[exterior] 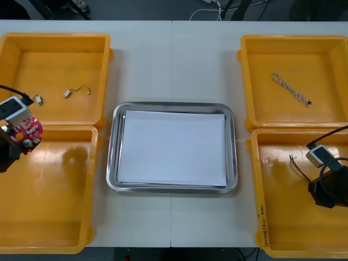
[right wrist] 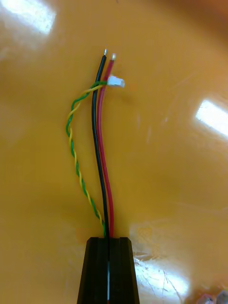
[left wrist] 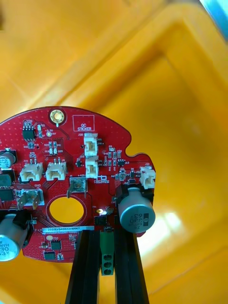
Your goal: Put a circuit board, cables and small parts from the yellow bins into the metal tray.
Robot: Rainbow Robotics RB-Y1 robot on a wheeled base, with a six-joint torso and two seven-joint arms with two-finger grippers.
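left gripper [left wrist: 105,237]: clenched on the circuit board [left wrist: 71,156], one finger on each side of a green terminal block at the board's edge.
board position: held at the table's left edge, over the divide between the far left bin [exterior: 54,60] and the near left bin [exterior: 54,206].
right gripper [right wrist: 109,241]: closed on a cable bundle [right wrist: 102,142] of black and red wires plus a green-and-yellow twisted pair; it is over the near right bin [exterior: 283,217].
metal tray [exterior: 112,163]: white inside, nothing in it, midway between the bins.
board handling: judged stiff, light and fragile. capacitors and white connectors stand proud, so the edge is the place to hold; set it down flat.
cable handling: judged soft, very light and floppy. pinched at one end, the free ends will trail and may snag the tray rim.
left in bins: twisted cable [exterior: 291,89] in the far right bin [exterior: 326,60]; small parts with short thin wires in the far left bin.
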